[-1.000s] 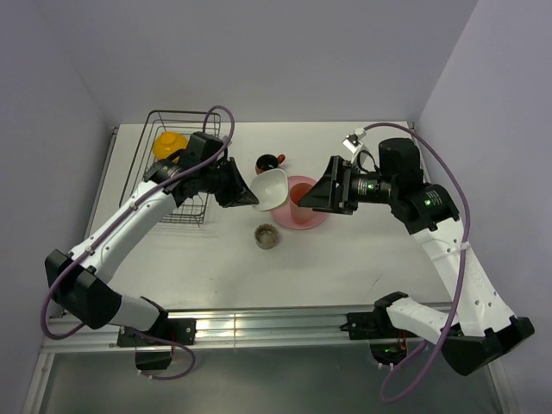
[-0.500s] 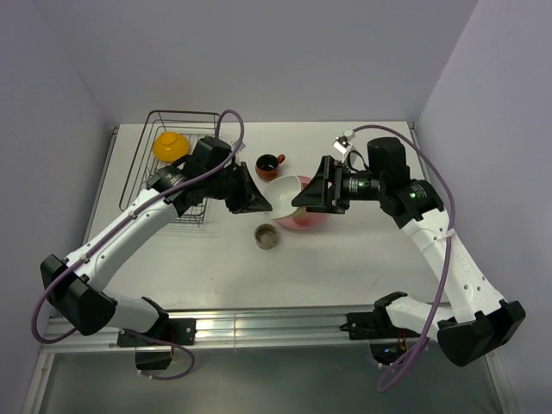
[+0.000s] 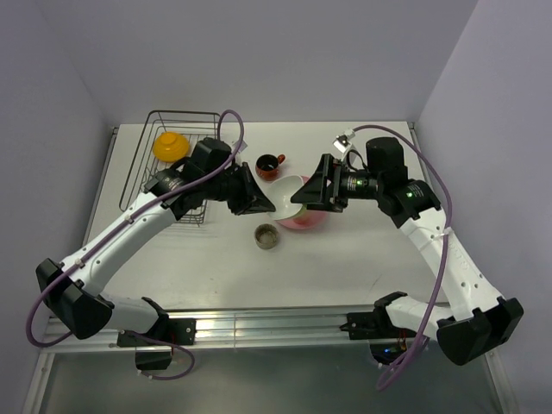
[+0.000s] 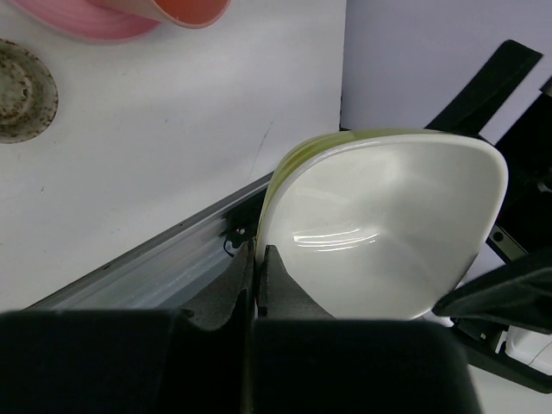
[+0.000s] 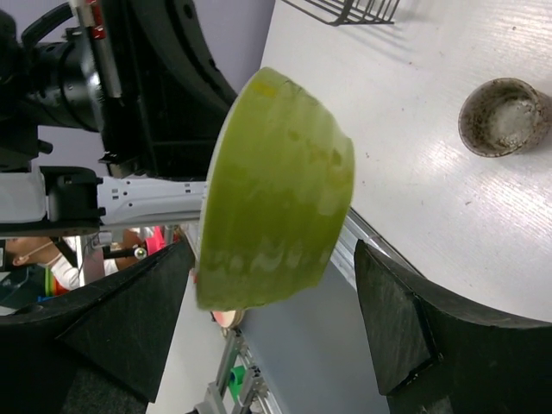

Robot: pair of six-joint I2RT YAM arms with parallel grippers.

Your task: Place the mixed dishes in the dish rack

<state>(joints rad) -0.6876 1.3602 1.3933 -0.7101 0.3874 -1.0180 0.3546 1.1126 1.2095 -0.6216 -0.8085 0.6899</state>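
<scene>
The left gripper [image 3: 261,204] pinches the rim of the white squarish bowl [image 3: 290,191], tipped on edge in the air above the pink plate [image 3: 312,221], its green underside facing the right gripper [image 3: 307,196], whose spread jaws flank it without visibly gripping

Left arm [image 3: 129,226] and right arm [image 3: 450,259]: white shells, black joints, black wedge-shaped wrists; a purple cable [image 3: 230,111] runs along each (white plug [image 3: 348,141] at the right wrist's eleven o'clock).

- Left gripper [image 4: 256,259] clamped on the rim of the white bowl [image 4: 379,233], bowl at frame centre.
- Pink plate [image 4: 78,19] and tumbler [image 4: 185,9] at 11 o'clock.
- Grey-brown dish [image 4: 21,90] at 10 o'clock.
</scene>
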